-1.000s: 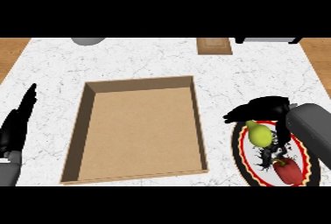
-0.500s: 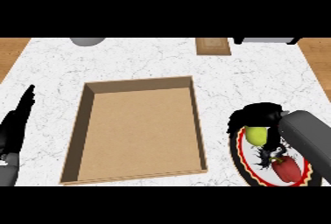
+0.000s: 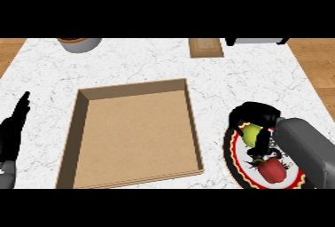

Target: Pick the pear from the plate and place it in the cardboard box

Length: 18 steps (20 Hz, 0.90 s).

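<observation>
A yellow-green pear [image 3: 252, 133] lies on a white plate with a red and black rim [image 3: 239, 170] at the right of the counter. My right hand [image 3: 260, 116] hangs over the pear, fingers curled down around its top and sides, hiding part of it. A red fruit [image 3: 272, 170] lies on the same plate, nearer me. The open cardboard box [image 3: 134, 133] sits in the middle, left of the plate, with nothing in it. My left hand [image 3: 13, 133] rests at the left edge, fingers straight.
A grey pot [image 3: 79, 43] stands at the back left. A small wooden block [image 3: 205, 47] and a dark appliance [image 3: 256, 41] sit at the back right. Wooden floor shows past the counter's side edges.
My right hand has lowered onto the pear and its fingers have curled round it. The pear is now more covered. The left hand has stayed put.
</observation>
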{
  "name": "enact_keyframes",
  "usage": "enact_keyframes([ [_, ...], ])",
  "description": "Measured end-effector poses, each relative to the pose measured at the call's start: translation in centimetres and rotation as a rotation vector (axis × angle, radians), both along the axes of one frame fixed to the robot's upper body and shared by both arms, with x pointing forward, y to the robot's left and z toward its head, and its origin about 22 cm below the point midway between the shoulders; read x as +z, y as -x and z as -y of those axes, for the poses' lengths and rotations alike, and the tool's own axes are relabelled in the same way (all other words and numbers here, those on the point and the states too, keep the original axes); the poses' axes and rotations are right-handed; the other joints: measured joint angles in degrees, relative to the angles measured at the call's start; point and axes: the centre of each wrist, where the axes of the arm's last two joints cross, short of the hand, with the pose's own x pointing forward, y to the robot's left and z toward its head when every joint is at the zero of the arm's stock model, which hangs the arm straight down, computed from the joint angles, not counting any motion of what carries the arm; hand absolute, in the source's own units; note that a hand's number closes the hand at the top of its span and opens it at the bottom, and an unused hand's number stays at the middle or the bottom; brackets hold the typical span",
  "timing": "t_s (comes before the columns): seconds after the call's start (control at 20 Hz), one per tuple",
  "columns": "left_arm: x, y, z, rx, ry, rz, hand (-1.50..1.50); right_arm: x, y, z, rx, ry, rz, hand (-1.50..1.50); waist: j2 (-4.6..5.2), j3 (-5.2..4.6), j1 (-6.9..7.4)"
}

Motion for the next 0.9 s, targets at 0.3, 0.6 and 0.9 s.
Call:
enact_keyframes([
  [0.3, -1.0, 1.8, -2.0, 0.103, -0.009, -0.054, 0.00, -2.2, 2.1, 3.9, -0.532, 0.006, 0.082, 1.50, -2.90, -0.34, -7.40],
  [0.6, -1.5, 3.2, -3.4, 0.164, -0.020, -0.078, 0.00, -2.9, 3.1, 3.8, -0.843, 0.049, 0.245, 1.50, -4.01, -0.57, -10.03],
  [0.9, -1.6, 3.8, -3.8, 0.172, -0.028, -0.085, 0.00, -0.9, 1.6, -0.6, -0.937, -0.033, 0.498, 1.50, -4.31, -0.57, -9.70],
])
